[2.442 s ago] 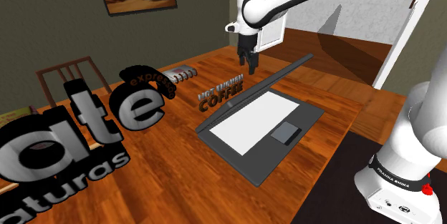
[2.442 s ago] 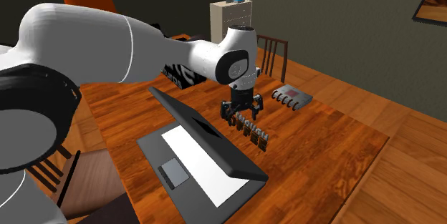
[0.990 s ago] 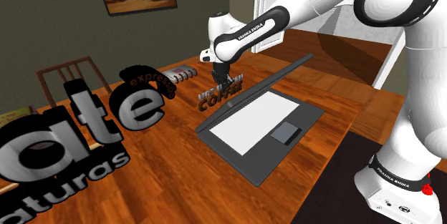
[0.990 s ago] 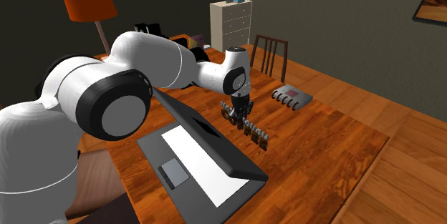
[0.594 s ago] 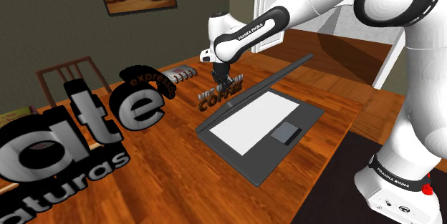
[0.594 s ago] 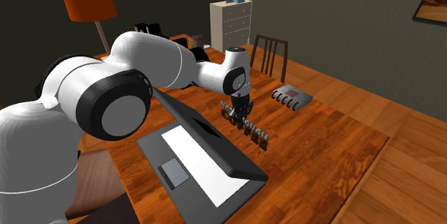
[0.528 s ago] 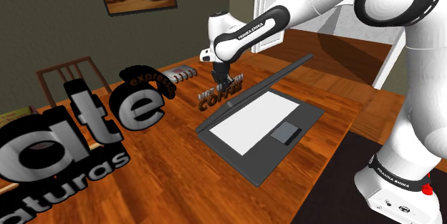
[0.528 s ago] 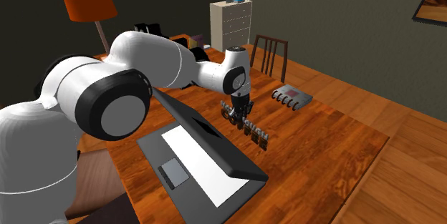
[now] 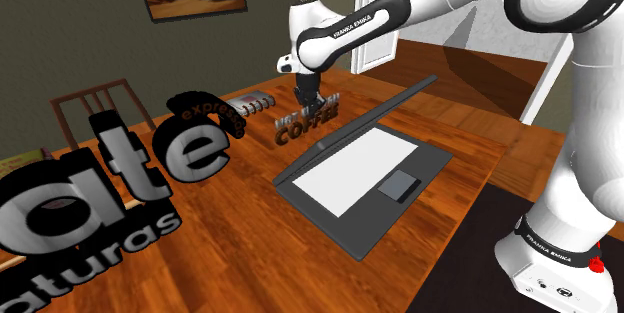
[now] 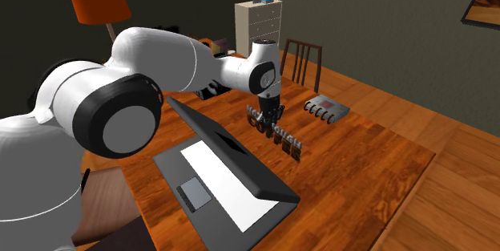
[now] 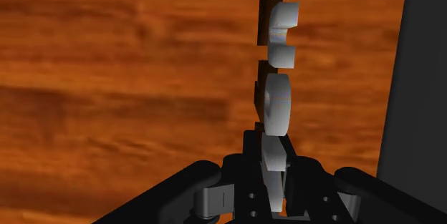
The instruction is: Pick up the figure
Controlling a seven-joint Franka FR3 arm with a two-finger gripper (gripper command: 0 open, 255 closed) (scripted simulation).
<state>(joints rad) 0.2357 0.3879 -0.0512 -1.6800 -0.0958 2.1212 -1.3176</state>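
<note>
Wood table [image 9: 230,241] carries everything we see: a huge lettered sign [image 9: 150,156] at the shoulder view's left, then an open grey laptop [image 9: 360,176]. Just beside its lid is the brown lettered figure [image 9: 305,127], over the table, its middle clamped between the fingers of our black gripper [image 9: 305,103], which grips it from above.

The laptop [image 9: 365,176] lies on the table [image 9: 230,251]. The figure [image 9: 306,127] is just beside the laptop's lid, clasped from above by the gripper [image 9: 304,104]. The notebook [image 9: 255,104] lies beyond the figure, farther from the laptop.
</note>
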